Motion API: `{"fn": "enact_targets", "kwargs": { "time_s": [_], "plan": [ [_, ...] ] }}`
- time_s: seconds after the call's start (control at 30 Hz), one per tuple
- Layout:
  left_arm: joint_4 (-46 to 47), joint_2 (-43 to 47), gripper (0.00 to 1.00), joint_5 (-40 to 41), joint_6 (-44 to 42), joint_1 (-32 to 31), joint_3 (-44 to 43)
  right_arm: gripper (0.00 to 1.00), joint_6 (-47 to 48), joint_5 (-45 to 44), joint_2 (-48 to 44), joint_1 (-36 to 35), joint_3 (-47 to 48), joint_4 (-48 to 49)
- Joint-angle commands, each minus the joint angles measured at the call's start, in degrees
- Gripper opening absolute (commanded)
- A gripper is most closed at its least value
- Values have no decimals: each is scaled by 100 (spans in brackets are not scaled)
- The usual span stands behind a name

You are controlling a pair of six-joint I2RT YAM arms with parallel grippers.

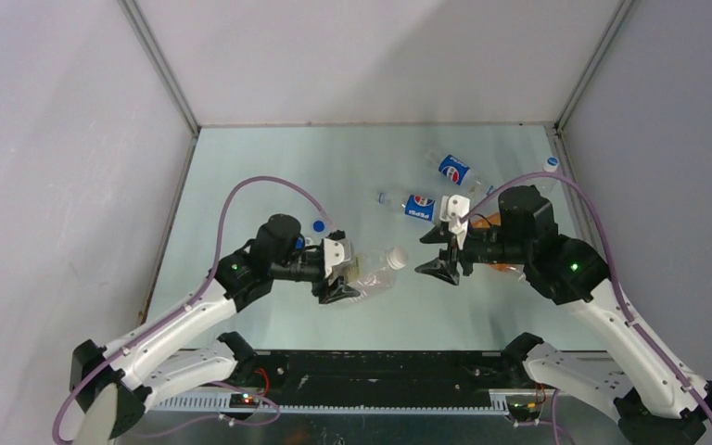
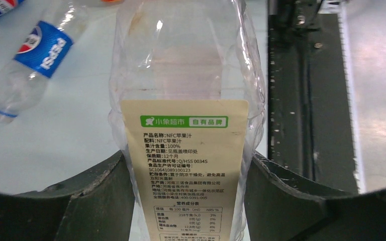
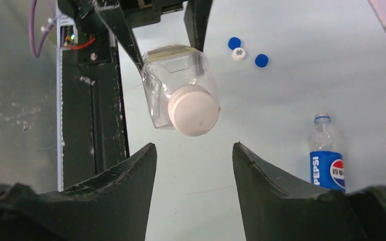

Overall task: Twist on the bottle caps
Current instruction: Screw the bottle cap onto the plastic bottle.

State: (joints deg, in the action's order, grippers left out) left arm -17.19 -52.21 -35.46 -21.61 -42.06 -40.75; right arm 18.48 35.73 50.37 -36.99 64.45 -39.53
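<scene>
My left gripper [image 1: 338, 275] is shut on a clear juice bottle [image 2: 181, 75] with a beige label, held lying level above the table. The bottle wears a wide white cap [image 3: 193, 110] that points at my right gripper [image 3: 194, 150]. That gripper is open and stands a short way in front of the cap without touching it. In the top view the cap [image 1: 396, 257] and the right gripper [image 1: 422, 255] are a small gap apart. Two blue bottle caps [image 3: 234, 43] [image 3: 262, 61] and a white one [image 3: 238, 53] lie loose on the table beyond the bottle.
Capless Pepsi bottles lie on the table, one [image 1: 417, 206] mid-table and another [image 1: 452, 169] farther back. An orange-labelled bottle [image 1: 489, 221] is partly hidden behind my right arm. A clear bottle with a blue top sits by the far right wall. A blue cap [image 1: 318, 225] lies beside my left arm.
</scene>
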Motion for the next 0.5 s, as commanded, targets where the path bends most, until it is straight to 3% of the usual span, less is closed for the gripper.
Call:
{"fn": "enact_targets", "kwargs": {
  "time_s": [0.0,0.47],
  "plan": [
    [-388,-198,0,-969,-363,34,-466,59,1178,613,60,-8,139,-221],
    [-563,-525,0,-1357,-492,35,-827,54,1426,958,381,-394,139,-57]
  ]
}}
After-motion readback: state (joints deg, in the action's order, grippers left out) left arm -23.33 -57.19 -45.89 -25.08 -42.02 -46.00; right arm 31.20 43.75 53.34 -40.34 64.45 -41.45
